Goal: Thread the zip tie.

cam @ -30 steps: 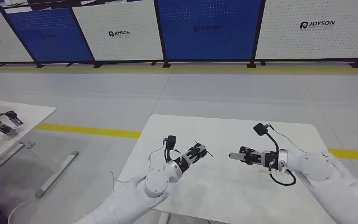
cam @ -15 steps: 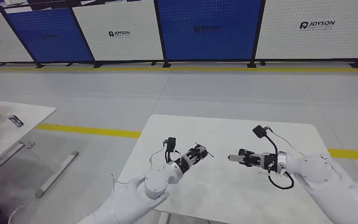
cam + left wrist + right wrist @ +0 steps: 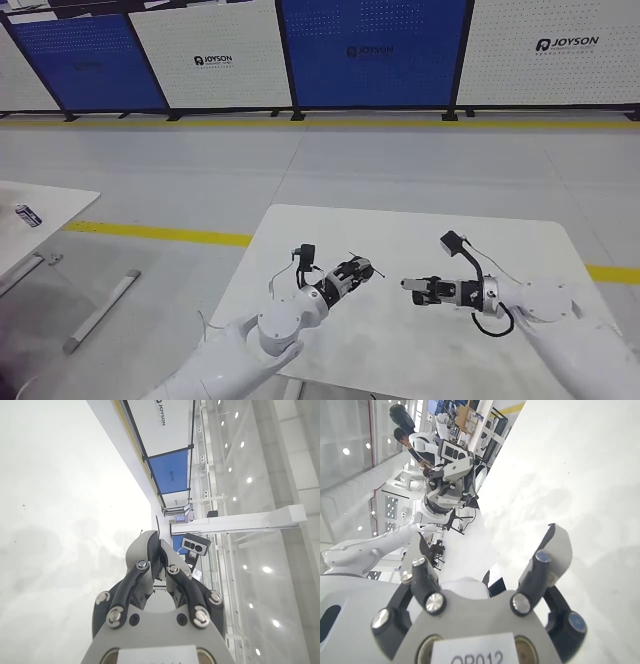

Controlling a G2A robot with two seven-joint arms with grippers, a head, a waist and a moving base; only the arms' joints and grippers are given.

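A thin black zip tie (image 3: pixel 366 266) is clamped between the fingers of my left gripper (image 3: pixel 362 268), above the middle of the white table (image 3: pixel 450 230). Both of its ends stick out past the fingertips. In the left wrist view the jaws are pressed together, and the zip tie (image 3: pixel 157 524) pokes out beyond my left gripper (image 3: pixel 155 537). My right gripper (image 3: pixel 407 285) hovers a short way to the right, pointing at the left one with a small gap between them. In its own view my right gripper (image 3: pixel 485 532) is open with nothing inside, facing the left gripper (image 3: pixel 450 482).
The table edge (image 3: pixel 240 290) drops to the floor close beside the left arm. A second white table (image 3: pixel 50 205) at the far left carries a small object (image 3: pixel 28 215). Bare tabletop lies behind and right of both grippers.
My right gripper has slid left toward the left gripper, narrowing the gap. The left gripper has barely shifted and keeps its hold on the zip tie.
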